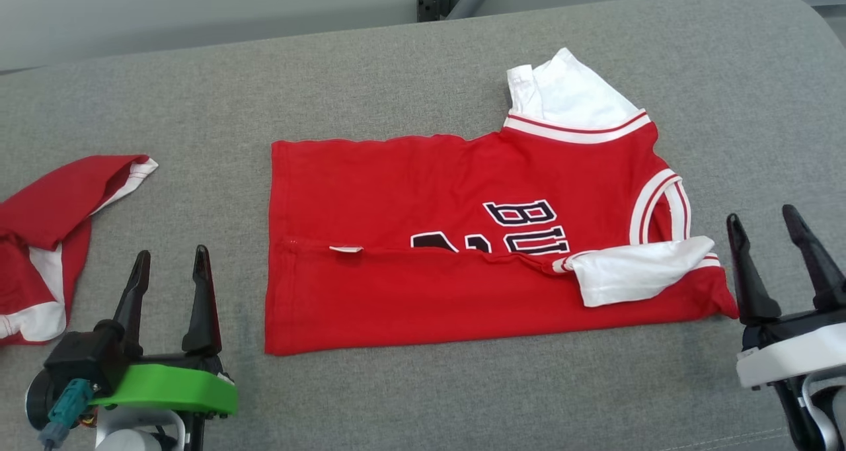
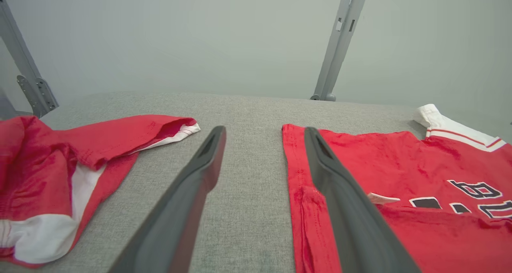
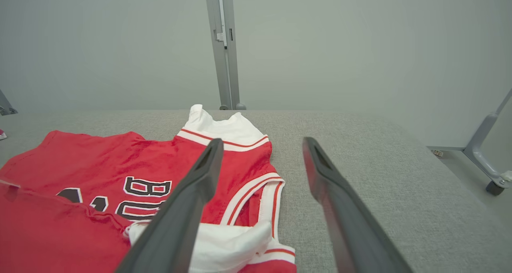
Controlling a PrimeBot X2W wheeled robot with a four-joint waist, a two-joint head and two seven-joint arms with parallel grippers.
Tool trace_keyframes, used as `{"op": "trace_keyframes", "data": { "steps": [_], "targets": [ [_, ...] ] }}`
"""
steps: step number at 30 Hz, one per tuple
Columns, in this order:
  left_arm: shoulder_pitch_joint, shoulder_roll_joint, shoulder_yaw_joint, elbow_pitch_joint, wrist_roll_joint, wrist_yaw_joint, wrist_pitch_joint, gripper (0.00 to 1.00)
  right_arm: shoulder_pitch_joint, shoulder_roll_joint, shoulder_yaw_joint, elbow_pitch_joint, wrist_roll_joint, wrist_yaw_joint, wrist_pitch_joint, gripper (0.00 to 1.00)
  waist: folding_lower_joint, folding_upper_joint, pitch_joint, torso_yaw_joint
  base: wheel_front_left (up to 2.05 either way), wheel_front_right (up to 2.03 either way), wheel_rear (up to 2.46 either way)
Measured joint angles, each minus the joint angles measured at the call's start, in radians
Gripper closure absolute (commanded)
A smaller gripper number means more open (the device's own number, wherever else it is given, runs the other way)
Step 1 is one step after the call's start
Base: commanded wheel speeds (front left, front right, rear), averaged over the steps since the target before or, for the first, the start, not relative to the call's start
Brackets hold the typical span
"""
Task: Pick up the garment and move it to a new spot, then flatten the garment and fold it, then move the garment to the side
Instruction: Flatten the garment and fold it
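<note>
Though it lies flat, the red jersey (image 1: 429, 180) looks light, soft and limp. It would likely sag and slip open if lifted from the middle. Not fragile.

Best hold, I judge: pinch both layers at the two ends of the folded near flap (image 1: 423, 299), hem side and shoulder side.

Position: centre of the grey padded surface (image 1: 198, 100), between the grippers, touching neither.

Look: red knit, white-and-red trim at neck and armhole, white sleeve (image 1: 634, 276) lying on the flap, dark lettering (image 1: 525, 226) half covered.

Left gripper (image 1: 172, 252): fingers wide apart, empty, near the hem.

Right gripper (image 1: 760, 213): wide apart, empty, just beside the shoulder end.

Second red garment (image 1: 46, 226): crumpled, far left.
</note>
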Motion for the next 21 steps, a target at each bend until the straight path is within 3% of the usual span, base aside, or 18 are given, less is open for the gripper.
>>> {"op": "trace_keyframes", "data": {
  "steps": [11, 21],
  "targets": [
    [0.012, -0.131, 0.137, 0.070, 0.167, -0.143, 0.000, 0.00, -0.044, 0.084, -0.010, 0.083, -0.083, 0.000, -0.045, 0.00, 0.0000, 0.0000, -0.034, 0.015, 0.00, 0.00, 0.00],
    [-0.263, -0.174, 0.110, 0.248, 0.214, -0.270, 0.006, 0.00, -0.367, 0.037, 0.082, 0.254, -0.072, 0.000, -0.038, 0.00, 0.0000, 0.0000, 0.089, 0.020, 0.00, 0.00, 0.00]
  ]
}}
